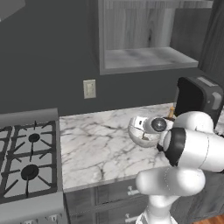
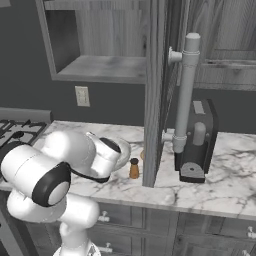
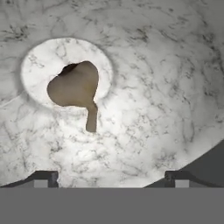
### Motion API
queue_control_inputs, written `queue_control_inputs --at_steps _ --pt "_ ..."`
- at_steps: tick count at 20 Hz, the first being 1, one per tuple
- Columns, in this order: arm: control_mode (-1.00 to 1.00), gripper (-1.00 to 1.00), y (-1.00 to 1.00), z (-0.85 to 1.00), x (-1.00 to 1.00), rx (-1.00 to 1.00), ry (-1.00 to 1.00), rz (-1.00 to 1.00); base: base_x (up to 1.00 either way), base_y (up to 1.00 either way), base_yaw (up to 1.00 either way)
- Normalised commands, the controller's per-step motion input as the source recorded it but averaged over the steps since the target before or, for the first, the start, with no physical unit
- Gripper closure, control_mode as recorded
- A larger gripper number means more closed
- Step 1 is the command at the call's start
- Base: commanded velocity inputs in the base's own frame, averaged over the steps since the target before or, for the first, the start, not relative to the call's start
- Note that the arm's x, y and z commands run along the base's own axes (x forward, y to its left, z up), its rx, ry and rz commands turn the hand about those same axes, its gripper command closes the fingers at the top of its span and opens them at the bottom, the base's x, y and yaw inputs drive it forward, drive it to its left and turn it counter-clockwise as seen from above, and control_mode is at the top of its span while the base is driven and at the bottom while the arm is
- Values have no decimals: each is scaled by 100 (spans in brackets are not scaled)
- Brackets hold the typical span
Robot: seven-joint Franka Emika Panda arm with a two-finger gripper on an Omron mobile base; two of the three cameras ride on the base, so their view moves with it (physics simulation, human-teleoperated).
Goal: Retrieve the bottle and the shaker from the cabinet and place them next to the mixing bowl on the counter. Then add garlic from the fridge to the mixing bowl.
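The gripper (image 3: 111, 177) is spread wide, holding nothing. The garlic (image 3: 76, 87) lies in the mixing bowl (image 3: 39, 70), at about eleven o'clock in the hand view. If the arm swings low, it could bump the bowl.

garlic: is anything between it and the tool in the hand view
Nothing visible does. The small pale tan garlic lies in plain sight ahead of the open tool, on what looks like the round base of the glassy whitish-grey mixing bowl. No other object sits in the gap between them.
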Motion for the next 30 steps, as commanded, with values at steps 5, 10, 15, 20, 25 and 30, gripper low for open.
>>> queue_control_inputs --at_steps 5,10,15,20,25,30 --pt "-100 -100 0 93 0 4 -10 3 0 0 0" --pt "-100 -100 1 98 -7 1 0 2 0 0 0" --pt "-100 -100 20 95 -31 -1 8 2 0 0 0" --pt "-100 -100 22 100 -23 -4 25 5 0 0 0" --pt "-100 -100 20 100 -23 -6 20 2 0 0 0" --pt "-100 -100 3 100 -31 -1 17 0 0 0 0"
